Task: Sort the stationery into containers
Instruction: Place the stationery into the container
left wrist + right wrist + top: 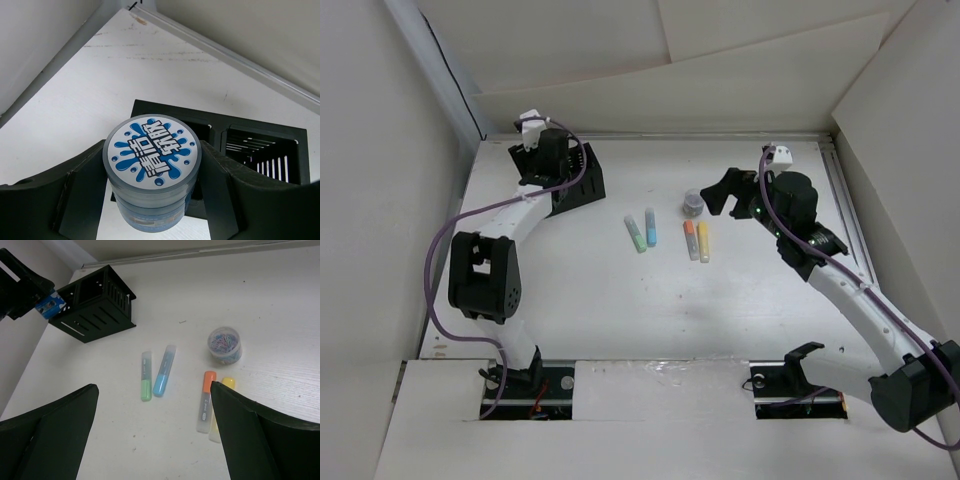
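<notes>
1. The step in hand appears to be putting a round jar [151, 150] with a blue-and-white lid into the box [265, 145]. The jaws of the left arm [480, 275] are clenched on the sides of the jar. They hold it upright above the box, at the far left of the tabletop [620, 330].
2. The jar hangs over the left compartment. In the left wrist view it covers the left part of the box, and an open compartment shows to its right.
3. The next move probably calls for bringing the jar straight over one opening, lowering it, and only then letting go. The jar looks wide against the openings, so it must be centred with care, or the rim may catch it.
4. The jaws of the right arm [840, 285] are released, spread wide, and grasp nothing. They stand just right of the cup [693, 203], which has paper clips inside.
5. Four markers lie in the middle of the tabletop, well apart from the box. The green [145, 385] and blue [163, 372] ones are side by side. The orange [205, 402] and yellow [226, 384] ones lie close together to their right, near the cup. None of these is in the box yet, so most of the sorting seems to remain.
</notes>
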Motion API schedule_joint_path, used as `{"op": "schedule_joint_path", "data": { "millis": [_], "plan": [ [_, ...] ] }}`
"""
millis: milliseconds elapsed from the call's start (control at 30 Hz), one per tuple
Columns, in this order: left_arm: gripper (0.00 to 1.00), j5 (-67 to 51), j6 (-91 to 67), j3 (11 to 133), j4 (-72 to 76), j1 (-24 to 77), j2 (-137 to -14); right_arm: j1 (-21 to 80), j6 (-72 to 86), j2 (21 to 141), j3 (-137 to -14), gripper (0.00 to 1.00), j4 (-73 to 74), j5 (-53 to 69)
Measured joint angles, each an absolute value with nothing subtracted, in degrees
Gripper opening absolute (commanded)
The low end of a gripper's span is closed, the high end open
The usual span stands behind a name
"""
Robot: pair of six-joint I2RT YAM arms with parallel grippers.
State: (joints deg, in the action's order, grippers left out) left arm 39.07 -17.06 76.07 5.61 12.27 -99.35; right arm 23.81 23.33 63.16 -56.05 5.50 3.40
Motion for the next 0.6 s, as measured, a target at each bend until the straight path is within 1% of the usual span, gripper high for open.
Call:
{"op": "schedule_joint_path", "data": {
  "millis": [267, 600],
  "plan": [
    [0.22, 39.35, -14.00, 71.72, 14.92, 12.64, -99.35, 24.12, 23.33, 63.09, -55.33, 1.00, 5.19, 3.40],
    [0.22, 40.88, -9.91, 70.89, 21.58, 12.64, -99.35, 24.12, 23.33, 63.07, -55.29, 1.00, 4.32, 3.38]
  ]
}}
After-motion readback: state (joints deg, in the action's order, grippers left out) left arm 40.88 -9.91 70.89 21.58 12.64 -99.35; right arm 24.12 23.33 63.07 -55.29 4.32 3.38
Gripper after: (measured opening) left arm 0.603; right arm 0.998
